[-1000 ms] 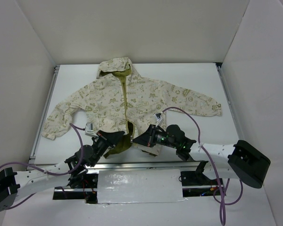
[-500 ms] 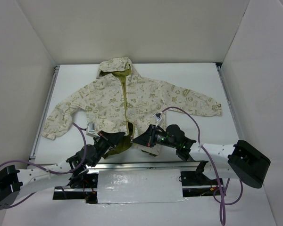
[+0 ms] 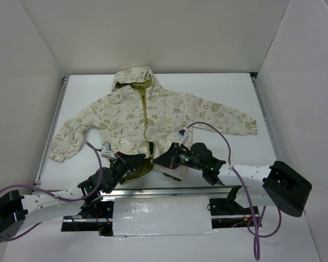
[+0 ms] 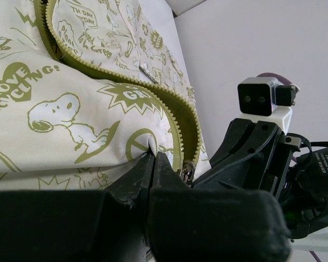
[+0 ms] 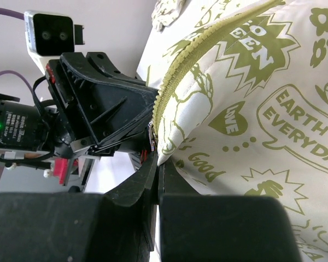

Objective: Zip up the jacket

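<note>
The cream jacket [image 3: 153, 117] with olive doodle print lies flat on the white table, hood at the back, front open along the olive zipper [image 3: 147, 123]. My left gripper [image 3: 138, 160] is shut on the bottom hem of the jacket's left front panel [image 4: 71, 125], just beside the zipper teeth [image 4: 177, 123]. My right gripper [image 3: 159, 161] is shut on the bottom corner of the right front panel [image 5: 251, 98], next to its zipper edge [image 5: 197, 49]. A small metal zipper piece [image 4: 187, 172] hangs between the two grippers. The two grippers face each other, nearly touching.
White walls enclose the table on the left, back and right. A metal rail [image 3: 164, 192] runs along the near edge by the arm bases. The right sleeve [image 3: 235, 120] stretches toward the right wall and the left sleeve [image 3: 65, 142] toward the left.
The left gripper has stayed in place at the hem. The right gripper has shifted a little left, closing the gap. The jacket's bottom hem is bunched slightly more.
</note>
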{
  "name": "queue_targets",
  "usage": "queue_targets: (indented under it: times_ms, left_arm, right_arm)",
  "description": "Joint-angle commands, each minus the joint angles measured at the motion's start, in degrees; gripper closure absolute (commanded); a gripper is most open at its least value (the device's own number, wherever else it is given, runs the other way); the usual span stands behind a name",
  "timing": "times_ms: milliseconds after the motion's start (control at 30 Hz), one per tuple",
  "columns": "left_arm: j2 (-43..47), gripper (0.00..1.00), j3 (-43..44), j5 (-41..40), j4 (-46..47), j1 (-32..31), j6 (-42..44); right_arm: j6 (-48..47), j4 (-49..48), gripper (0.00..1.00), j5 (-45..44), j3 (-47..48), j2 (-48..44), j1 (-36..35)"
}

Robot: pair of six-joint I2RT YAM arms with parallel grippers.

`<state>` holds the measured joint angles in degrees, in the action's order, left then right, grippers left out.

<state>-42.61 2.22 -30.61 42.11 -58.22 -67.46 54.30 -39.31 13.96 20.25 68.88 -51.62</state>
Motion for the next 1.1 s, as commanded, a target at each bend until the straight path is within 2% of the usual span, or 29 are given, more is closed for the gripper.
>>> queue_targets:
  times_ms: [0, 300, 767, 1067]
  left_arm:
    - [0.2, 1.00, -2.7, 0.4, 4.3, -0.1, 1.1]
    - [1.0, 1.00, -2.7, -0.2, 3.4, -0.1, 0.8]
    - [1.1, 1.00, -0.6, -1.7, -1.0, -0.1, 0.0]
    - [0.7, 1.00, -1.1, -0.7, 0.6, -0.1, -0.5]
  right_arm:
    - [-1.4, -0.8, 1.00, -1.1, 2.4, 0.7, -0.4]
    - [-1.0, -2.7, 1.00, -0.4, 2.3, 3.2, -0.4]
    - [-2.1, -2.4, 1.00, -0.9, 1.7, 0.5, -0.4]
    - [-2.6, -1.4, 1.00, -1.7, 2.9, 1.3, -0.4]
